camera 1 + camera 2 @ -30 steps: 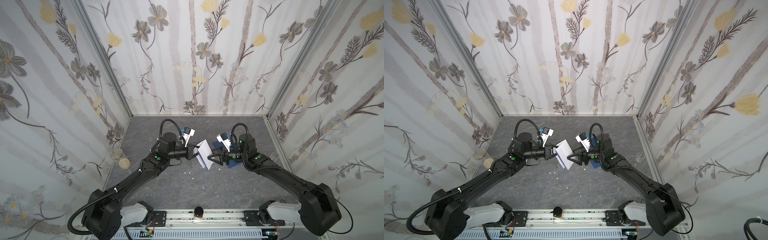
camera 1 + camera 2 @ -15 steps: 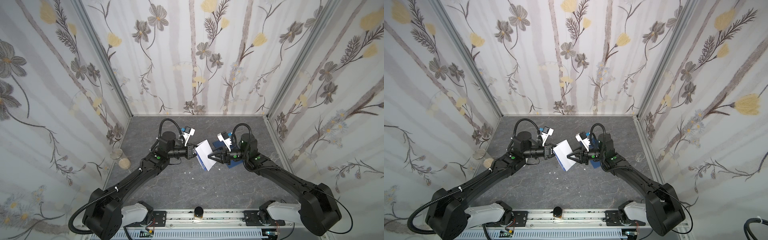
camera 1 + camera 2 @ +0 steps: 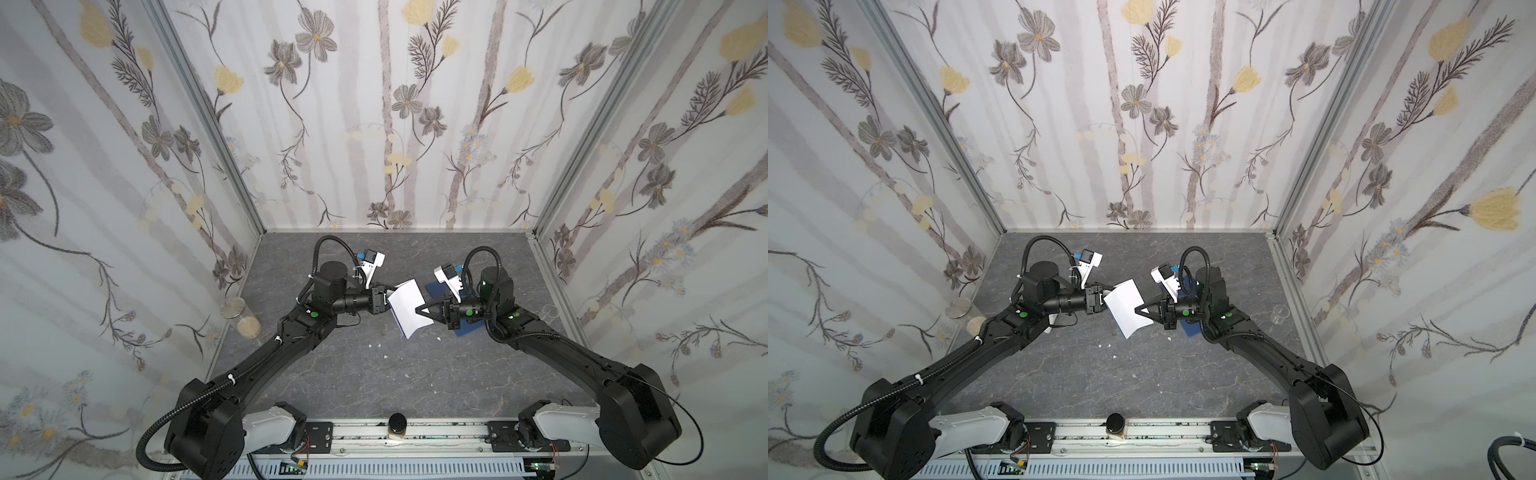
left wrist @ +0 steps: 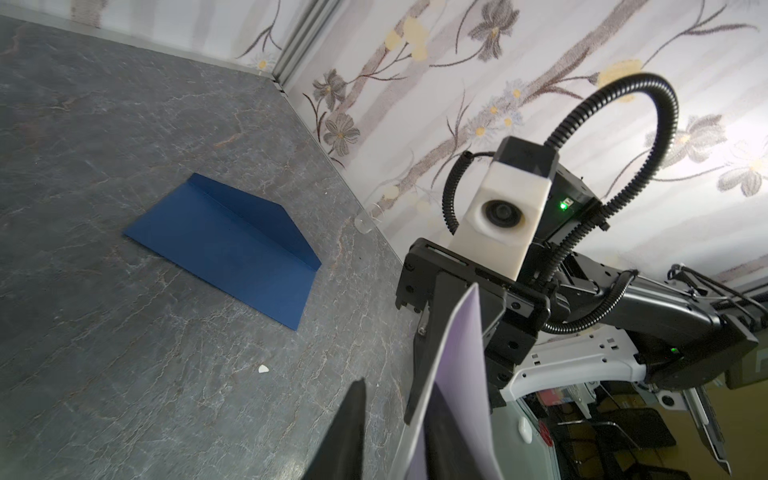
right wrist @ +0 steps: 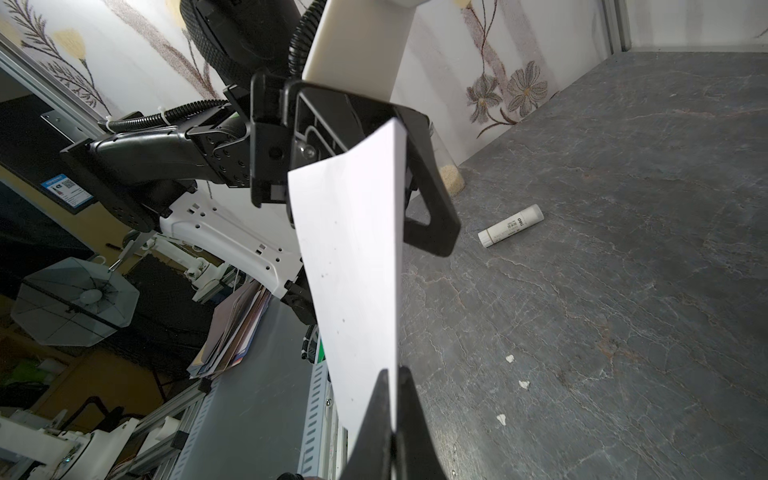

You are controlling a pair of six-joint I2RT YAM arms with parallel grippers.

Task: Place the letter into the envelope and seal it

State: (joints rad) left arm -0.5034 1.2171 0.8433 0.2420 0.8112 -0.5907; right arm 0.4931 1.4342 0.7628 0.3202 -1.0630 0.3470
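Handing off midair: right claw [image 5: 392, 374] pinches the letter [image 3: 407, 307], left claw [image 3: 385, 300] sits half open around its other edge. I'd pull left straight back; the envelope [image 4: 224, 249] lies on the counter [image 4: 124, 374].

Two matte black arms, left arm [image 3: 257, 361] and right arm [image 3: 573, 353], on white base housings [image 3: 270, 428] low in the frame. Right gripper [image 3: 419, 311]: black tapered wedges, small screw heads on its block. White camera housing [image 4: 505, 216] mounted on it, ribbed black cable [image 4: 636, 81] looping over, green light [image 4: 564, 204] glowing.
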